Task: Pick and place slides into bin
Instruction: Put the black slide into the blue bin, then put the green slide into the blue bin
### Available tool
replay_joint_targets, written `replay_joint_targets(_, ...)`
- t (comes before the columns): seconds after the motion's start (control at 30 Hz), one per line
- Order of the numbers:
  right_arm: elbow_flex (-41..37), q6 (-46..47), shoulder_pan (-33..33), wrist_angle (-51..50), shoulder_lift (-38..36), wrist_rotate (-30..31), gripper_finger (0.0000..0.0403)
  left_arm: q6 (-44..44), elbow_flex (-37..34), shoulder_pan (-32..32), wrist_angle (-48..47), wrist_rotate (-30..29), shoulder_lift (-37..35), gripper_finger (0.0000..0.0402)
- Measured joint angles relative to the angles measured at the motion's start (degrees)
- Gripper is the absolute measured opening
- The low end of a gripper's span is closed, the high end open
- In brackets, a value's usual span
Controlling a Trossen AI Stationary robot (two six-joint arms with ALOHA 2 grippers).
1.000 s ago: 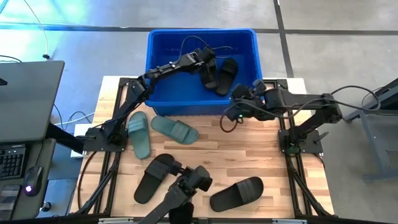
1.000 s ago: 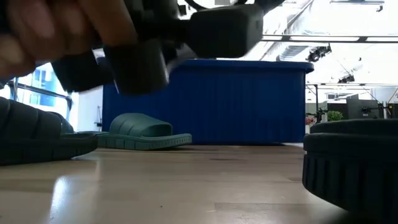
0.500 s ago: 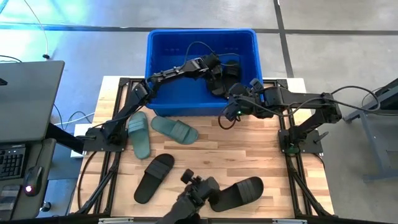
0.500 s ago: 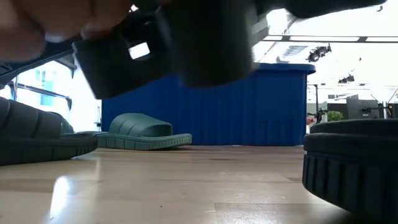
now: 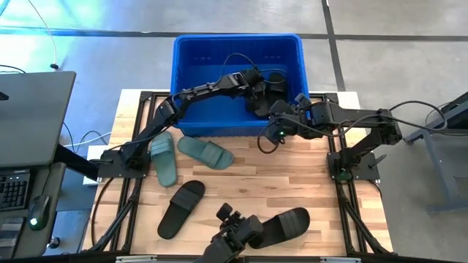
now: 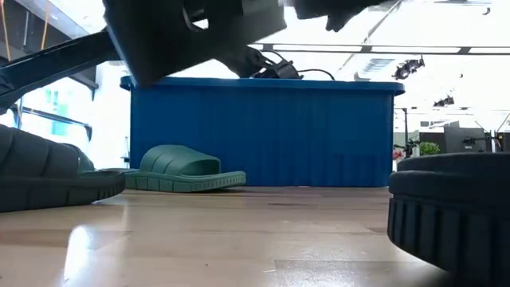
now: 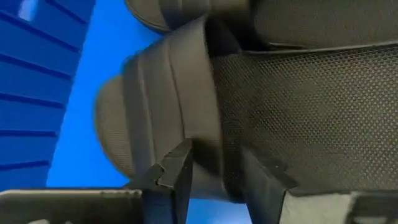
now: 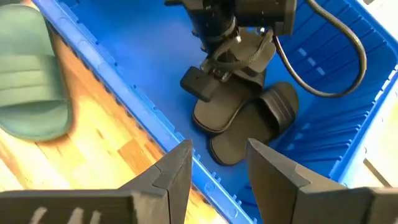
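High view: left hand (image 5: 257,82), fingers parted over two black slides (image 5: 268,91) inside the bin (image 5: 191,58), holds nothing; lifting carelessly could snag one. Right hand (image 5: 276,126) waits open, empty.

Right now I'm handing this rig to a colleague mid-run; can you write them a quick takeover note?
Left gripper: inside the bin, jaws open over two black slides lying there.
Right gripper: at the bin's near right rim, jaws open, empty.
Done: two black slides binned.
Left: two green slides on the table near the bin, two black slides at the table's front edge.
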Motion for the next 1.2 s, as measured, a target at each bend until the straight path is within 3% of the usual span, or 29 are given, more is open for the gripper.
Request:
replay_joint_targets(0.13,0.0,0.0,0.0,-1.01,0.0,-0.12,0.0139,-0.39,4.46,-0.37,-4.73,1.12,-0.04,0.0141)
replay_joint_targets(0.33,0.0,0.0,0.28,-1.91,0.0,-0.63,0.0139,1.39,4.49,-1.67,-4.54,-1.62,-3.07,0.018)
replay_joint_targets(0.57,0.0,0.19,2.32,-3.55,-0.13,5.28,0.0139,2.51,4.47,-3.07,-7.34,-4.9,-8.63,0.0209)
replay_joint_targets(0.9,0.0,7.95,8.3,-8.64,-3.97,9.53,0.0139,0.64,4.49,-9.9,-25.29,-2.65,-21.9,0.0211)
replay_joint_targets(1.07,0.0,7.72,10.52,-8.8,-5.29,10.74,0.0139,-6.31,4.58,-16.92,-36.84,-0.92,-27.58,0.0211)
replay_joint_targets(1.2,0.0,7.61,10.87,-9.75,-5.21,10.93,0.0139,-19.08,4.51,-23.17,-46.15,0.9,-29.93,0.0211)
